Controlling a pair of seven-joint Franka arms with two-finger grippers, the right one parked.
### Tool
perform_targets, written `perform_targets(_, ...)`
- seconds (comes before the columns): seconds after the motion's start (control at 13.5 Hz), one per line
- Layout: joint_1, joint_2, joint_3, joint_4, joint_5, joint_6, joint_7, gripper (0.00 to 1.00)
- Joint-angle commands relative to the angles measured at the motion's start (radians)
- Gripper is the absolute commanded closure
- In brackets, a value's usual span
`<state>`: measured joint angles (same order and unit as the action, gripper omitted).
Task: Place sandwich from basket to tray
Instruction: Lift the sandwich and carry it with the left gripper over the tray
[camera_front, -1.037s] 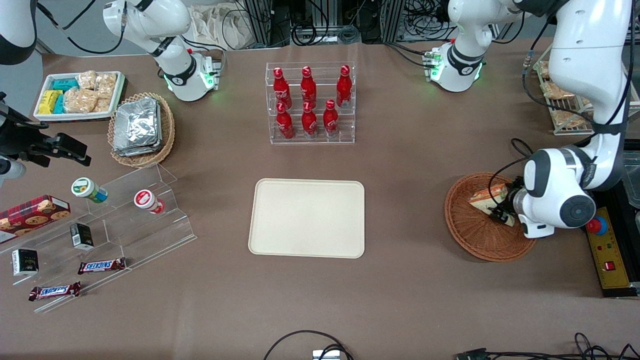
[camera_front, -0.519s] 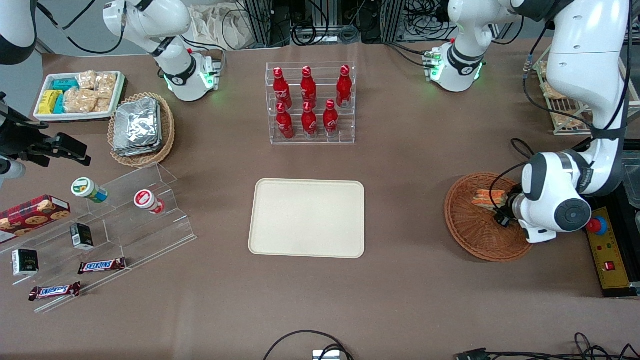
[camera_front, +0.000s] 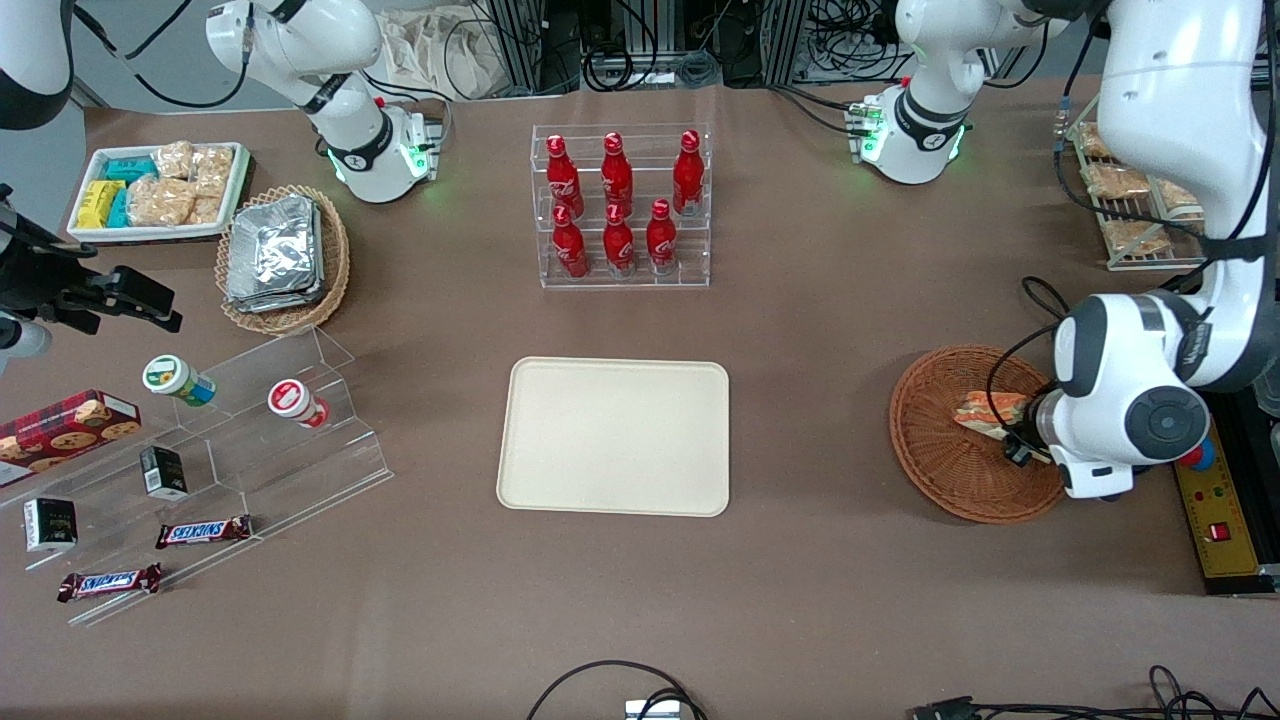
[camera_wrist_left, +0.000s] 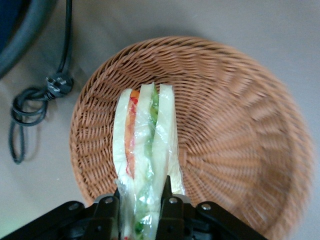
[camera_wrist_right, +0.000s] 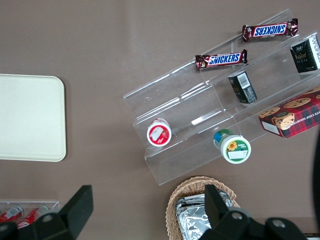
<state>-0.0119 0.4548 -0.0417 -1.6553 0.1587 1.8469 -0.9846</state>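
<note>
A: So, largest first. Where do things stand?

B: Your tray (camera_front: 613, 437) lies bare at mid-table. The basket (camera_front: 935, 475) sits well apart from it, toward the working arm's end. The sandwich (camera_wrist_left: 144, 150) is above the basket floor, wrapped, edge-up.

A: And the gripper (camera_wrist_left: 138, 207)?

B: Low over the basket, jaws pinching the sandwich's end from both sides.

A: Step?

B: Grasp looks made; the lift is in hand, I judge. Next you need to clear the wicker rim, carry across to the tray, then lower flat.
</note>
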Motion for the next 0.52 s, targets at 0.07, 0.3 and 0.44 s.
perform_targets(0.07, -0.123, -0.005, -0.001, 0.234, 0.002, -0.199, 0.159, 1.0)
perform_targets(0.3, -0.212, -0.008, -0.05, 0.305, -0.002, -0.215, 0.315, 1.0)
perform_targets(0.44, -0.227, 0.002, -0.136, 0.322, -0.014, -0.215, 0.331, 1.0)
